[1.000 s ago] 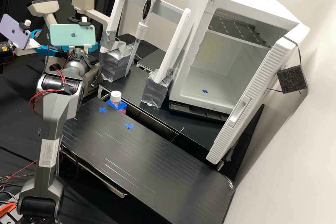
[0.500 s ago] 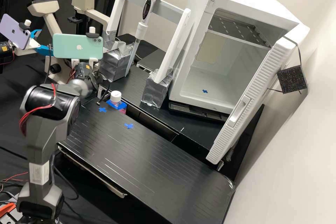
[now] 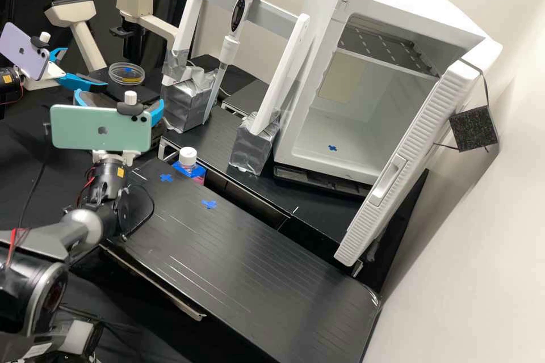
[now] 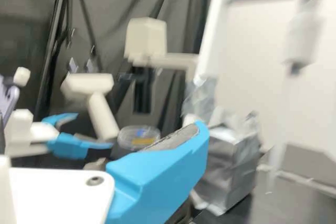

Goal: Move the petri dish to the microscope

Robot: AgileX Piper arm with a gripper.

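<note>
My gripper [image 3: 120,104] stands open in the high view, in front of the microscope, its two blue fingers spread either side of the green phone mount. The beige microscope [image 3: 89,48] is at the upper left. Lying flat on its black stage is the clear petri dish [image 3: 126,74], with a blue mark and a yellowish patch, behind my gripper and apart from it. In the wrist view one blue finger [image 4: 160,174] of mine is in front of the dish [image 4: 138,138], with the microscope [image 4: 102,116] beyond.
A second arm [image 3: 11,76] with blue fingers is left of the microscope. A white frame [image 3: 187,17] holds a pipette [image 3: 230,45] to the right. A white-capped bottle [image 3: 188,160] stands at the bench [image 3: 244,261] edge, and the incubator [image 3: 318,142] has its door open.
My arm has drawn back from the microscope, its gripper and phone moving down and left in the high view. The dish on the stage, earlier hidden, has come into sight.
</note>
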